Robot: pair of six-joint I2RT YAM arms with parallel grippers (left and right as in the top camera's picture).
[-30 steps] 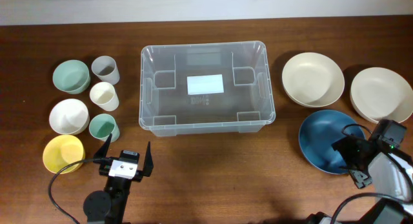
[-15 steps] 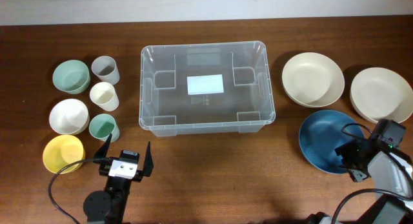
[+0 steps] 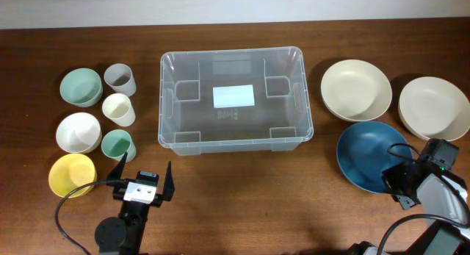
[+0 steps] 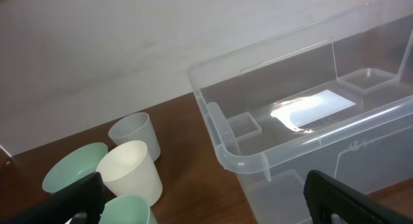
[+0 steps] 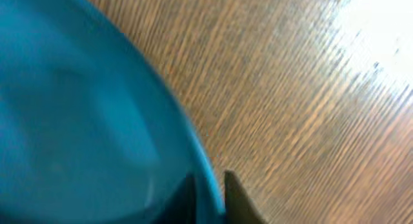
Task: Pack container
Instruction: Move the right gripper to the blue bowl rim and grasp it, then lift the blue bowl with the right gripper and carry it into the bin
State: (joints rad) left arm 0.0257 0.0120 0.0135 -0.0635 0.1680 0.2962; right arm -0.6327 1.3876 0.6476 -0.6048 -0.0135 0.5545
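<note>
**Right gripper clamped on blue bowl's rim; left gripper wide open by the cups**

Seen from overhead, a cluster of small dishes sits on the wooden table (image 3: 235, 211) at nine o'clock from the container (image 3: 235, 142). A green bowl (image 3: 81, 87) and a grey cup (image 3: 120, 79) lie farthest from the arms. Then come a cream cup (image 3: 118, 109) and a white bowl (image 3: 78, 132). A green cup (image 3: 117, 145) and a yellow bowl (image 3: 72, 174) lie nearest.

The left gripper (image 3: 145, 167) hangs at seven o'clock from the container, just at five o'clock from the green cup. Its fingers are spread wide and hold nothing. Its wrist camera looks past both fingers (image 4: 348, 198) at the cups and the container's near corner.

The container, a large clear plastic bin, stands upright in the middle of the table. A white label (image 3: 233, 96) shows on its bottom.

At three o'clock from the container lies a cream plate (image 3: 356, 90), with a second cream plate (image 3: 433, 106) just beyond it toward the table's edge. The blue bowl (image 3: 369, 158) sits at four o'clock from the container and six o'clock from the first plate.

The right gripper (image 3: 394, 184) is at the bowl's five o'clock edge. In the wrist view its two dark fingers (image 5: 240, 199) are pinched together on the bowl's rim, one on each side.
</note>
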